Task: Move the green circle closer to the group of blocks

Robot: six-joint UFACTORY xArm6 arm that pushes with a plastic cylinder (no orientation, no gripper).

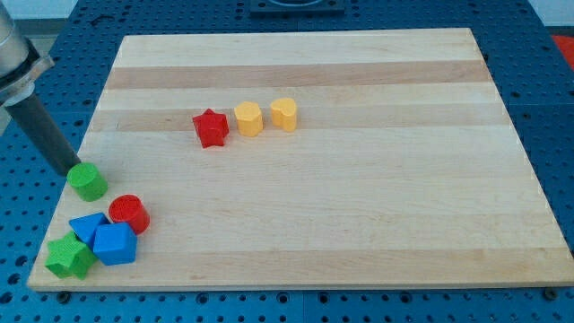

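Note:
The green circle (88,180) sits near the board's left edge, at the view's lower left. My tip (72,170) is at its upper left side, touching or nearly touching it. Below it, in the view's bottom-left corner, lies a tight group: a red circle (129,213), a blue triangle-like block (87,226), a blue block (115,244) and a green star (69,257). A small gap separates the green circle from the red circle.
A red star (211,127), a yellow hexagon (248,118) and a yellow heart (284,114) stand in a row at the upper middle of the wooden board (359,197). The board's left edge runs right beside the green circle.

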